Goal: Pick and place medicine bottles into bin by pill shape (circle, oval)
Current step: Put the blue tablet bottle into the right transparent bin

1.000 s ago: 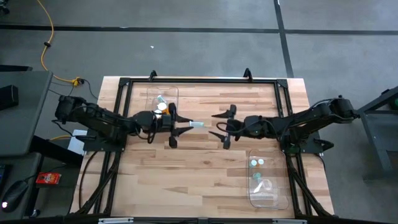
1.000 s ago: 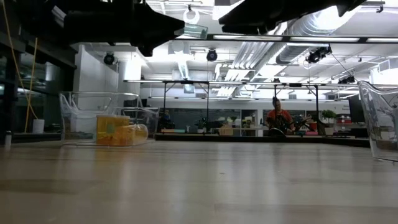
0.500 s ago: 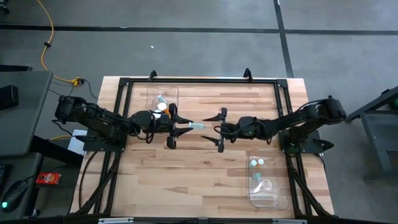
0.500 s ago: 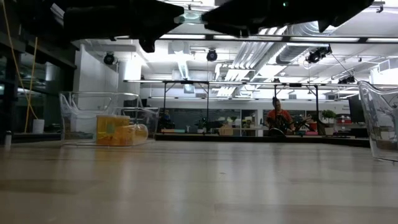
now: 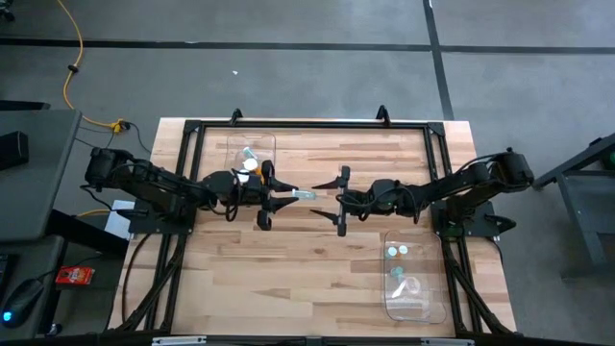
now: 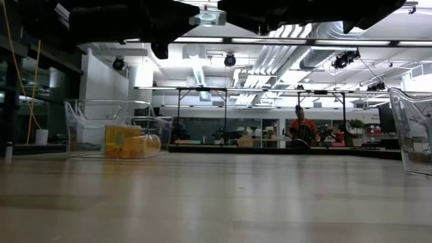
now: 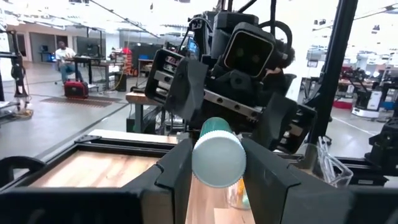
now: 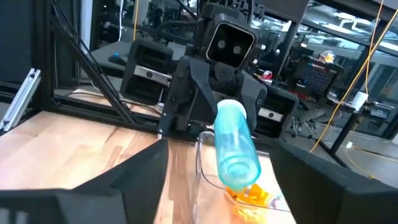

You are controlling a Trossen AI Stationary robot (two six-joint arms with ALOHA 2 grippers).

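Observation:
My left gripper (image 5: 288, 195) is shut on a teal-tinted medicine bottle (image 5: 305, 193) with a white cap, held well above the table's middle. It also shows in the left wrist view (image 7: 216, 155) and the right wrist view (image 8: 236, 142). My right gripper (image 5: 340, 201) is wide open and faces the bottle's free end from the table's right. One finger (image 5: 343, 177) stands farther and one (image 5: 340, 227) nearer than the bottle, and neither touches it. My left gripper pinches the bottle between its two fingers (image 7: 177, 171), on its sides at the white cap end (image 7: 217, 163). The fingers lie level, pointing toward the table's right, along the bottle. The bottle is lifted clear, and its teal bottom end (image 8: 240, 167) sticks out toward my right gripper.
A clear bin (image 5: 252, 152) at the far left holds amber bottles (image 6: 131, 142). A second clear bin (image 5: 413, 284) at the near right holds pale and teal bottles. A black frame (image 5: 307, 125) runs round the table. Bare wood lies between the bins.
My right gripper has moved toward the table's left, closing on the bottle's free end, and has stayed open. My left gripper has raised the bottle slightly and tilted it a little.

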